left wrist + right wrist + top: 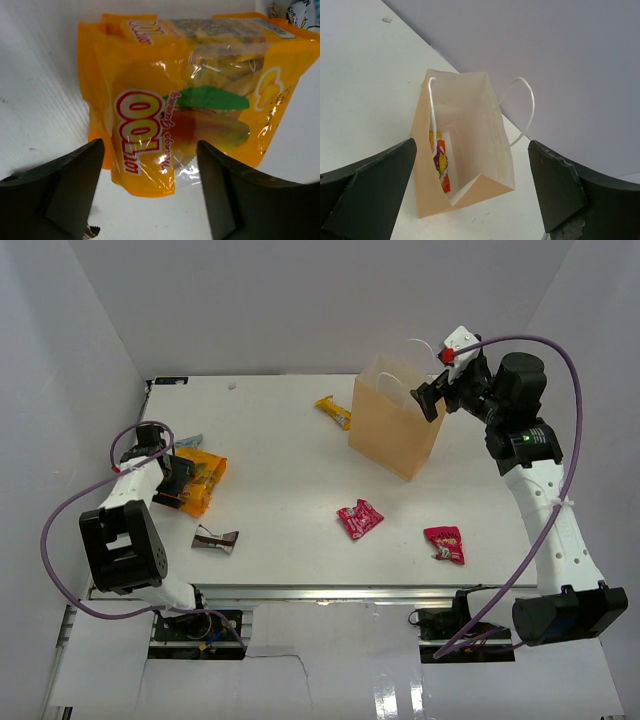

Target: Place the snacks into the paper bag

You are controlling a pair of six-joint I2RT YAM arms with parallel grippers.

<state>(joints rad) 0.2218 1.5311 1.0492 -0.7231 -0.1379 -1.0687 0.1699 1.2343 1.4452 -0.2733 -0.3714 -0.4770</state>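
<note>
Overhead camera spans the whole table (285,465); left wrist hugs the orange packet (150,105), right wrist peers down into the paper bag (487,135), both visible overhead.

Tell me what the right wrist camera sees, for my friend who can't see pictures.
A tall tan kraft paper bag stands open on a white table, seen from above, with one orange-and-yellow foil snack packet lying inside at the bottom. The right end effector hangs above it, open wide and holding nothing.

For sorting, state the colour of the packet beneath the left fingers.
Orange packet with red lettering, clearest in left wrist view.
</note>
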